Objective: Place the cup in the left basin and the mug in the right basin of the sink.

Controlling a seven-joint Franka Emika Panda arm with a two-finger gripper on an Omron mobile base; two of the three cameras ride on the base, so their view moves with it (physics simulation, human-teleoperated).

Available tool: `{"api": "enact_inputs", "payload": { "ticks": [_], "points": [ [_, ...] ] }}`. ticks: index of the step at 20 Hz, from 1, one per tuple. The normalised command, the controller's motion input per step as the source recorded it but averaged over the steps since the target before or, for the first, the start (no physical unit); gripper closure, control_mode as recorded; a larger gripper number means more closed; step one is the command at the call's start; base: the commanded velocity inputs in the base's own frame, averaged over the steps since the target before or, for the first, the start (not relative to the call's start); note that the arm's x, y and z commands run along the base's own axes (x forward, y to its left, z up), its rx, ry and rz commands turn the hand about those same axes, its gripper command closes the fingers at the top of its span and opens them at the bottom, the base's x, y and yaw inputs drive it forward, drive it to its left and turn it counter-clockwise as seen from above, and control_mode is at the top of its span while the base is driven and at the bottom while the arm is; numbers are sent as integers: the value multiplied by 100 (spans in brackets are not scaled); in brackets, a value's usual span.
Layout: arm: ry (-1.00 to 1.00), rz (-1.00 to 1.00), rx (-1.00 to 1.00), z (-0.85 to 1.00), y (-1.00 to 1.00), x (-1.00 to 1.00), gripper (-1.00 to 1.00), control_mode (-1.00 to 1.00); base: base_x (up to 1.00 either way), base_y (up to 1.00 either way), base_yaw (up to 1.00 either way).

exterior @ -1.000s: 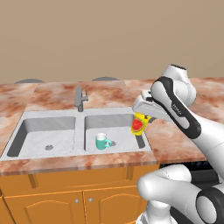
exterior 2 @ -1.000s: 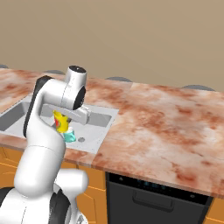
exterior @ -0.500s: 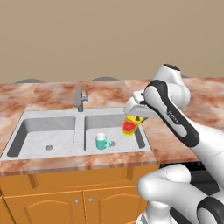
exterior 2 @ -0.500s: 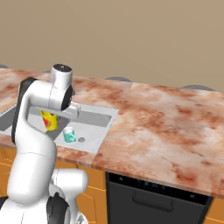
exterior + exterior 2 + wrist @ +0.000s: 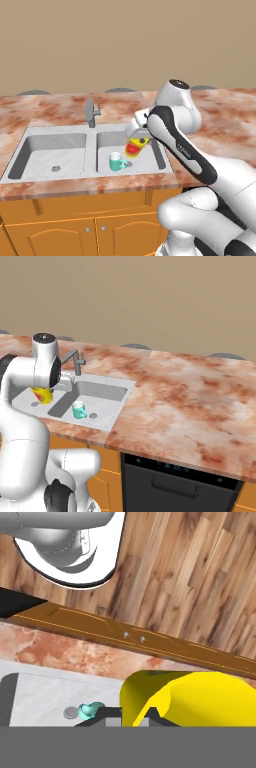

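Plain tan wall (image 5: 125, 40) at far side. Marbled reddish countertop (image 5: 190, 401); orange wood cabinets (image 5: 75, 220) below; dark dishwasher (image 5: 175, 486) right. Wood-plank floor (image 5: 200, 577).

White arm (image 5: 37, 368) up at the left edge, and tucked under its wrist there's the yellow cup (image 5: 43, 395), held up above the sink (image 5: 107, 406); the jaws themselves are hidden behind the arm. Over in the basin nearer the dishwasher, the teal mug (image 5: 78, 410) stands upright on the grey floor, just beside a small round drain hole (image 5: 93, 415). Grey faucet (image 5: 76, 360) rises at the back rim. The marbled reddish counter (image 5: 190, 401) runs off to the right, with a dark dishwasher front (image 5: 175, 485) beneath it.
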Motion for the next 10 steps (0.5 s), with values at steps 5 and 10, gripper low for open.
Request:
{"api": "enact_inputs", "payload": {
  "ticks": [5,10],
  "points": [
    [-2,0,-3,12,57,0,100,-100,0,0,0],
    [0,0,-4,12,61,2,100,-100,0,0,0]
  ]
}}
